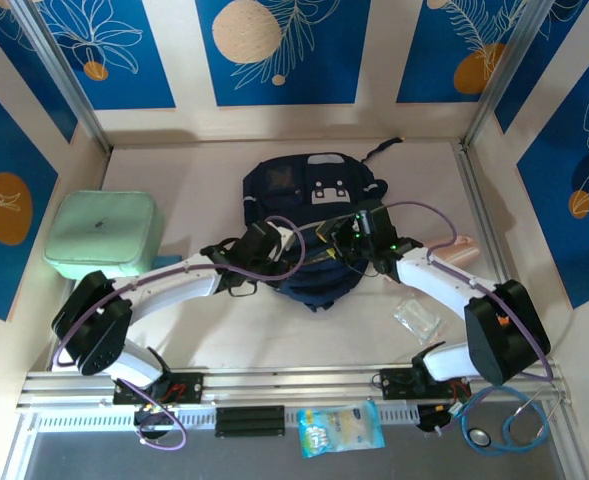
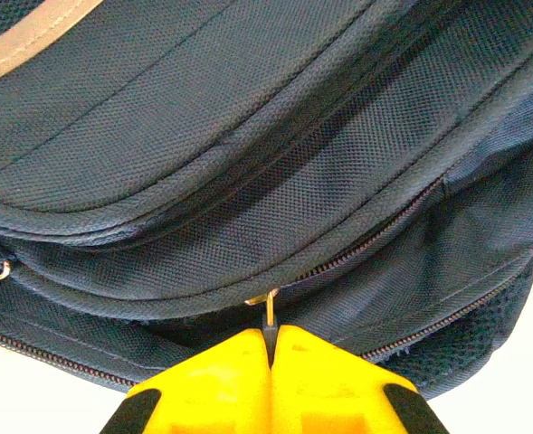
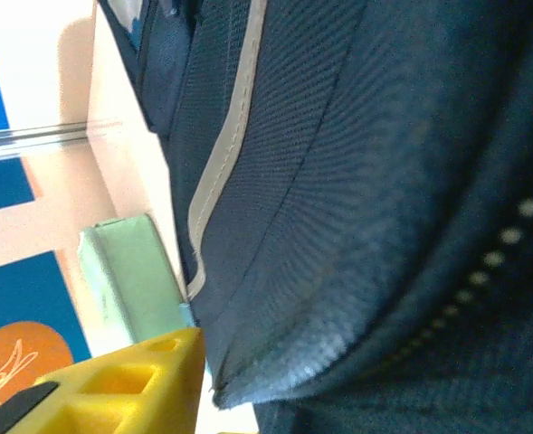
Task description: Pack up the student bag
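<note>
The student bag (image 1: pixel 314 200), a dark navy backpack with a grey-white patch, lies flat at the table's middle. My left gripper (image 1: pixel 290 242) reaches its near left edge. In the left wrist view the yellow jaws (image 2: pixel 271 336) are pressed together on the thin metal zipper pull (image 2: pixel 271 309) of a zipper line on the bag (image 2: pixel 275 163). My right gripper (image 1: pixel 348 238) is at the bag's near right side. Its wrist view shows one yellow finger (image 3: pixel 148 380) beside a fold of navy fabric (image 3: pixel 338 226). The other finger is hidden behind that fabric.
A mint green case (image 1: pixel 104 235) sits left of the bag, also in the right wrist view (image 3: pixel 126 280). A clear plastic pouch (image 1: pixel 416 318) and a pink object (image 1: pixel 461 250) lie on the right. A snack packet (image 1: pixel 340 428) rests on the near rail.
</note>
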Controlling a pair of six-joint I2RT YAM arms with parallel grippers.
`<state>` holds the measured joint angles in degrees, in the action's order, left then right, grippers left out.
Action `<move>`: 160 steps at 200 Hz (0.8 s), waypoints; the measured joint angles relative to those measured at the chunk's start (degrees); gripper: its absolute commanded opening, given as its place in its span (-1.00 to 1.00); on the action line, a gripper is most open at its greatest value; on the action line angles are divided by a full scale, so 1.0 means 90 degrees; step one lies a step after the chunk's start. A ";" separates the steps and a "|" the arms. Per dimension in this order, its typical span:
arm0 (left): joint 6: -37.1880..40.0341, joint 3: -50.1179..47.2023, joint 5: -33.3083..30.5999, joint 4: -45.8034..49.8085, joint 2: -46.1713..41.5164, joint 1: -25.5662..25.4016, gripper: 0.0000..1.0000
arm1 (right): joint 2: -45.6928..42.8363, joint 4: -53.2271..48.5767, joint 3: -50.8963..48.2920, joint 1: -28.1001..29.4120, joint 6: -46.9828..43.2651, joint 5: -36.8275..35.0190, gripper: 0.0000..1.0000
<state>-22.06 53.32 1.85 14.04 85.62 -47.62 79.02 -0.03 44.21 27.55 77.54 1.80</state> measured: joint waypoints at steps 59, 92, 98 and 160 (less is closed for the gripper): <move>0.0168 0.0046 -0.0187 0.0121 -0.0005 0.0080 -1.00 | 0.0102 -0.0328 0.0206 0.0022 0.0032 -0.0189 -0.84; 0.0350 0.0032 0.0027 0.0347 -0.0153 0.0522 -1.00 | -0.0083 -0.0461 0.0216 -0.0090 -0.0117 -0.0148 -0.86; 0.0415 0.0032 0.0148 0.0347 -0.0199 0.0614 -1.00 | -0.0117 -0.0464 0.0219 -0.0109 -0.0143 -0.0119 -0.87; 0.1275 0.0112 0.1484 0.0325 -0.0376 0.1494 -1.00 | -0.0223 -0.0670 0.0464 -0.0447 -0.0544 0.0517 -0.89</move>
<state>-10.59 54.33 15.20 16.97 82.24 -34.17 77.01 -6.07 48.38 23.53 72.64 6.46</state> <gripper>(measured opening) 0.048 0.135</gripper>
